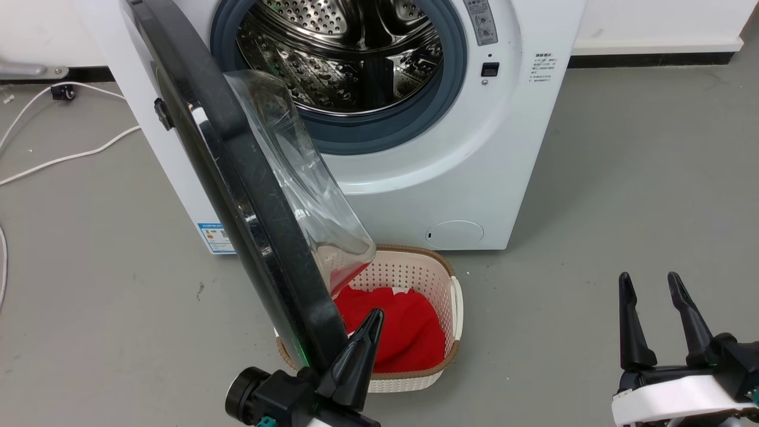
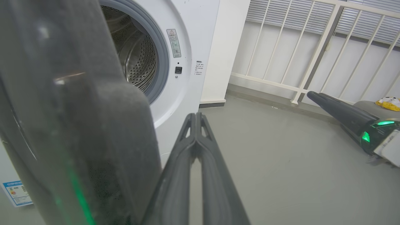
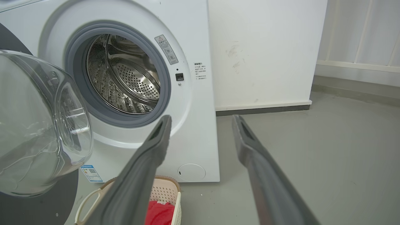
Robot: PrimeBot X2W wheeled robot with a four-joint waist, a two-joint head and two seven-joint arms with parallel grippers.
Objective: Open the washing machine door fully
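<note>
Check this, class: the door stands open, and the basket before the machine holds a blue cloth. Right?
No. The cloth in the basket is red, not blue, as the head view shows. The door does stand open, and the basket sits before the machine.

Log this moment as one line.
door: partly open, above basket | left gripper: shut, beside door's lower rim, not clamping it | right gripper: open, clear of door | task: unfinished
</note>
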